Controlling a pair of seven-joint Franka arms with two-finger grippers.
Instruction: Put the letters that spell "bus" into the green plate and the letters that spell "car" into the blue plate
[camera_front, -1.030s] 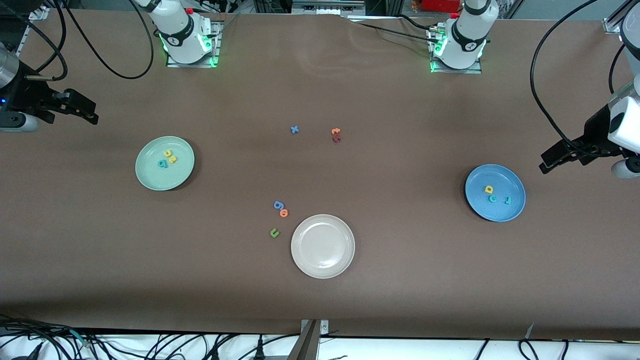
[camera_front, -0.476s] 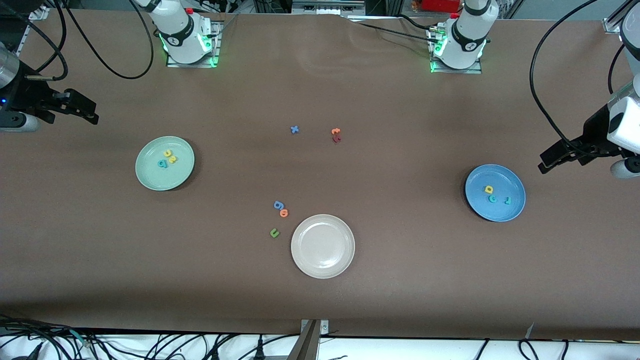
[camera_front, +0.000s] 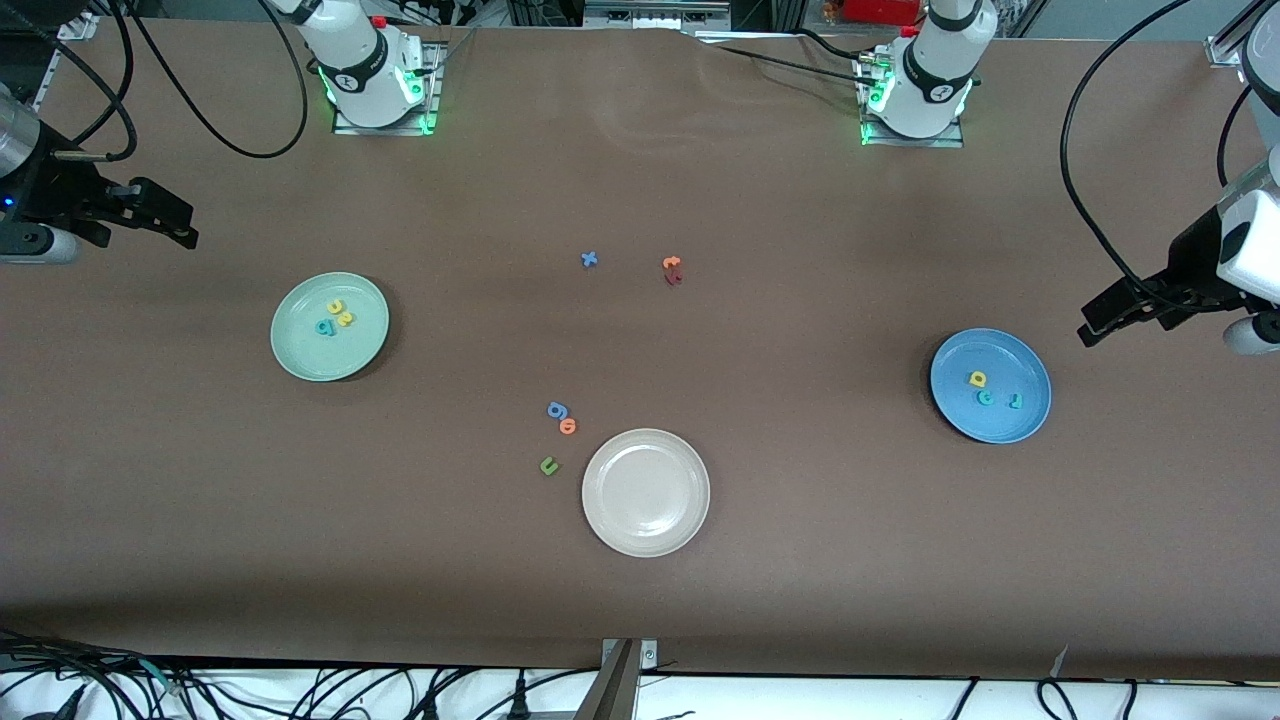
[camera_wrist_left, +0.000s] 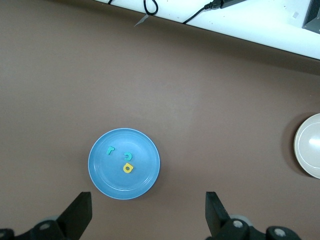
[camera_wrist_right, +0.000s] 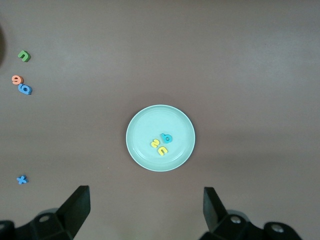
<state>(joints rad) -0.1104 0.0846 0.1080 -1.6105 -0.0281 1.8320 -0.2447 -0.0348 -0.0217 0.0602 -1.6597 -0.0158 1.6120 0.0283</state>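
Observation:
The green plate (camera_front: 300, 352) lies toward the right arm's end of the table. In it are the teal "b" (camera_front: 325, 327), yellow "u" (camera_front: 336, 307) and yellow "s" (camera_front: 345, 320). The blue plate (camera_front: 1000, 425) lies toward the left arm's end and holds the yellow "a" (camera_front: 978, 379), teal "c" (camera_front: 985, 398) and teal "r" (camera_front: 1015, 401). My right gripper (camera_front: 188, 228) hangs open and empty over bare table beside the green plate (camera_wrist_right: 150, 125). My left gripper (camera_front: 1085, 333) hangs open and empty beside the blue plate (camera_wrist_left: 107, 176).
A cream-white plate (camera_front: 645, 492) sits mid-table, nearest the front camera. Beside it lie a blue "g" (camera_front: 556, 409), an orange "e" (camera_front: 568, 426) and a green "u" (camera_front: 548, 465). Farther off lie a blue "x" (camera_front: 589, 259) and an orange and red letter pair (camera_front: 672, 270).
Both grippers have shifted only a hair. The plates and letters lie as before.

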